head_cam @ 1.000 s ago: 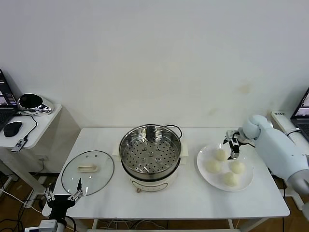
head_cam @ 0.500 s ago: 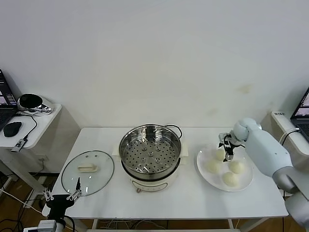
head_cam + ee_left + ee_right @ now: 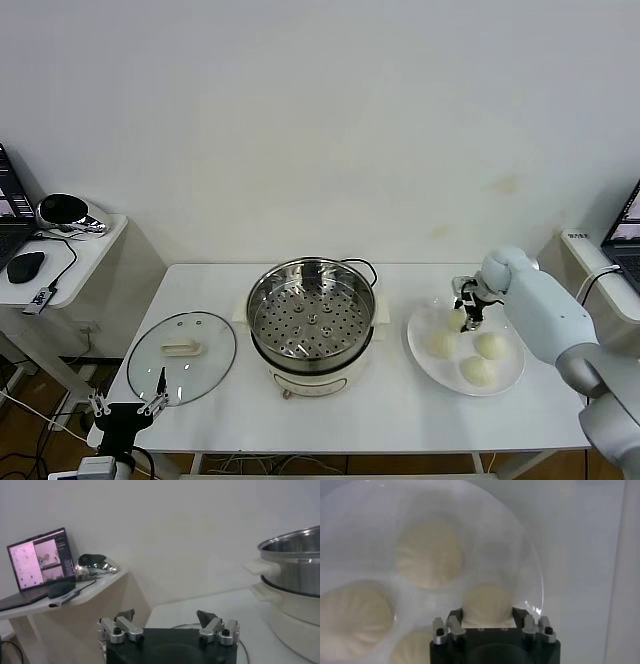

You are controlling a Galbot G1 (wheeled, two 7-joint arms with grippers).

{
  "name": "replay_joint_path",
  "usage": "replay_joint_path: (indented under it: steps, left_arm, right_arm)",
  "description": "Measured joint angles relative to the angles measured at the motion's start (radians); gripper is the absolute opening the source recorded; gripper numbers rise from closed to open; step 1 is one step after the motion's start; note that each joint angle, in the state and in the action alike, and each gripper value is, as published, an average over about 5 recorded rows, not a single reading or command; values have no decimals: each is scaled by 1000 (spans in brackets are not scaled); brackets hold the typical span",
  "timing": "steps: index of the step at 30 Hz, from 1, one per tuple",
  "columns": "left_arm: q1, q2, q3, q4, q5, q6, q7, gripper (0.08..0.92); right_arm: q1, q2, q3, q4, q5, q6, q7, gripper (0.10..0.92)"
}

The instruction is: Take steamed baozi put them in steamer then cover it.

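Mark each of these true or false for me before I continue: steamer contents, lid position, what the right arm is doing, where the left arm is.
1. The steamer already holds a baozi. False: its perforated tray is bare.
2. The cover lies flat on the table to the robot's left of the steamer. True.
3. The right gripper has its fingers closed around the rear baozi on the white plate. True.
4. The left gripper is holding the cover's handle. False: it sits open at the table's front-left corner, holding nothing.
5. All four baozi are on the plate. True.
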Motion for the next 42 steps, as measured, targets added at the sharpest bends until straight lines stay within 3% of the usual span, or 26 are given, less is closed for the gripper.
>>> replay_joint_path:
  steps: [10,24,33,42]
  left_arm:
    - [0,5,-4,-3,-4,0,1,823]
    - [-7,7,3,3,-18,-4,2,823]
    - [-10,12,-6,5,-29,-17,1,823]
    - [-22,14,-19,4,-41,-18,1,823]
  right_arm:
    - [44,-63,-62,87,85,-16,-30,552]
    - [349,-154,-354,359,454,-33,-73,555]
    - [549,-38,-570,411,625,28,-52,560]
    - [617,135,-734,420,652,144,-2,561]
